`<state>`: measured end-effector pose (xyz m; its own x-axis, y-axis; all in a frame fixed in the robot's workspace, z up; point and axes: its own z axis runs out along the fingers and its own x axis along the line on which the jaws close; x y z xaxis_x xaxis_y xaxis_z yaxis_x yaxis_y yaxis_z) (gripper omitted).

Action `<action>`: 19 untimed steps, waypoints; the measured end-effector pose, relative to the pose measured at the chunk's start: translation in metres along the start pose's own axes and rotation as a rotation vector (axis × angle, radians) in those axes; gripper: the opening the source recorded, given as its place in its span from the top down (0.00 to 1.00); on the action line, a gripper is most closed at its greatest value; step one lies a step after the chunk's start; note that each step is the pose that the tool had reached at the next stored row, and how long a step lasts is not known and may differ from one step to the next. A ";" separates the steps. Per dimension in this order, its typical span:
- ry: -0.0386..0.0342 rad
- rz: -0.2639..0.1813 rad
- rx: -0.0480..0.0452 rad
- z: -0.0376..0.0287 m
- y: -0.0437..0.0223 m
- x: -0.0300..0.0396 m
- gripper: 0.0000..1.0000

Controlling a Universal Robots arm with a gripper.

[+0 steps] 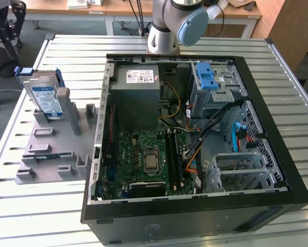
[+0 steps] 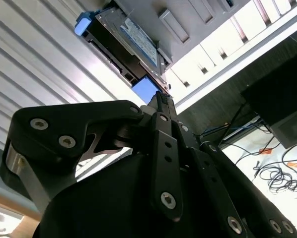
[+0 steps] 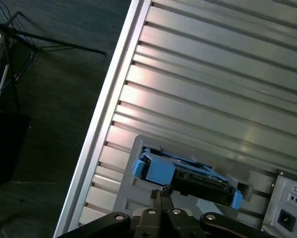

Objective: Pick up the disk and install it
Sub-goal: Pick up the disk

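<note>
A slatted metal desk stands on a dark grey floor. Wooden tables line the back; a wooden panel stands at the exterior view's right.

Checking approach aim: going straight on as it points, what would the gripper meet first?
Probably the disk, at its blue rail: in both wrist views the gripper points right at it. How far off it is, I cannot tell.
</note>
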<state>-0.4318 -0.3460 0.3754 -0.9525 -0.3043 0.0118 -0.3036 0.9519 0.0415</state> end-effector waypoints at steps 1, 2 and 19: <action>0.0004 -0.011 0.0001 0.0000 0.0000 0.0000 0.89; 0.0008 -0.022 0.0003 0.0000 0.0000 0.0000 0.89; 0.0081 -0.198 0.0024 0.0000 0.0000 0.0000 0.89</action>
<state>-0.4318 -0.3460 0.3754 -0.8742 -0.4855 0.0117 -0.4846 0.8737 0.0415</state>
